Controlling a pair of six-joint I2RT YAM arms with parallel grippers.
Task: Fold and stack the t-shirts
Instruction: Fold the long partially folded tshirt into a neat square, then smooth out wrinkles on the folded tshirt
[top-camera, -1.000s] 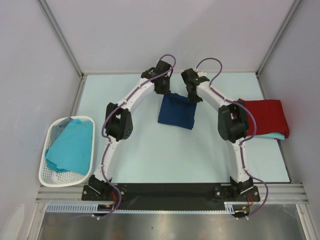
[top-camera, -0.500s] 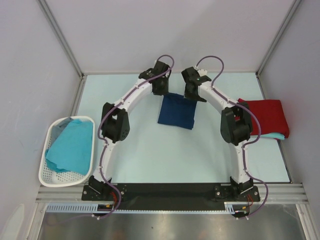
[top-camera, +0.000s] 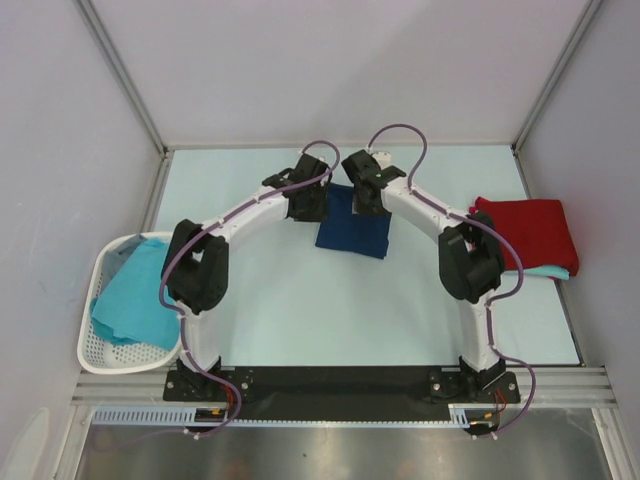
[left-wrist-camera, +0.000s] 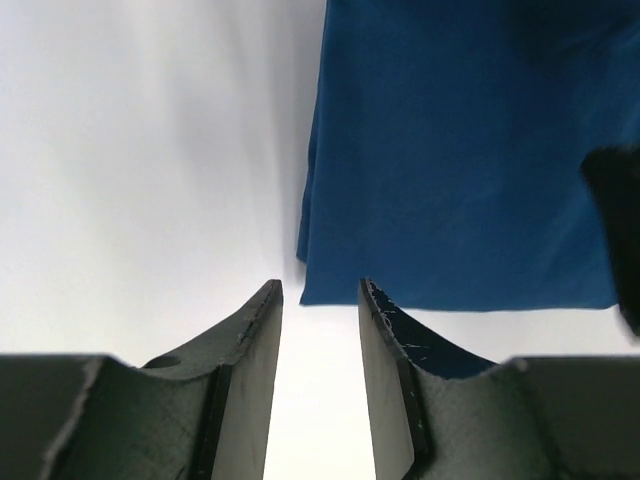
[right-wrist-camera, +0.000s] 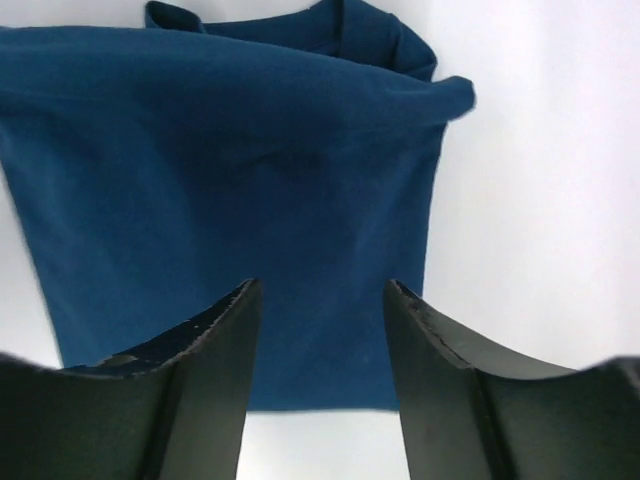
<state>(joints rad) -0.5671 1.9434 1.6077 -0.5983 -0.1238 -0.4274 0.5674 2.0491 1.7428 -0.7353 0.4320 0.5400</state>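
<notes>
A folded navy t-shirt (top-camera: 352, 232) lies flat in the middle of the table. My left gripper (top-camera: 310, 207) hovers by its near left corner, and in the left wrist view it (left-wrist-camera: 320, 292) stands open with only bare table between the fingers and the navy cloth (left-wrist-camera: 460, 150) just ahead to the right. My right gripper (top-camera: 366, 203) hangs over the shirt's far edge, open (right-wrist-camera: 320, 290), with the navy cloth (right-wrist-camera: 230, 170) lying flat below it and not pinched. A folded red t-shirt (top-camera: 530, 230) rests on a turquoise one (top-camera: 548, 272) at the right.
A white perforated basket (top-camera: 98, 352) at the left edge holds a crumpled turquoise t-shirt (top-camera: 140, 295). Grey walls and metal posts enclose the pale table (top-camera: 300, 300). Both arm elbows (top-camera: 198, 275) (top-camera: 470, 262) stick out toward the sides.
Both grippers have opened and let go of the navy t-shirt's far edge. Both wrists have drawn nearer and to the left, and the left elbow has swung outward.
</notes>
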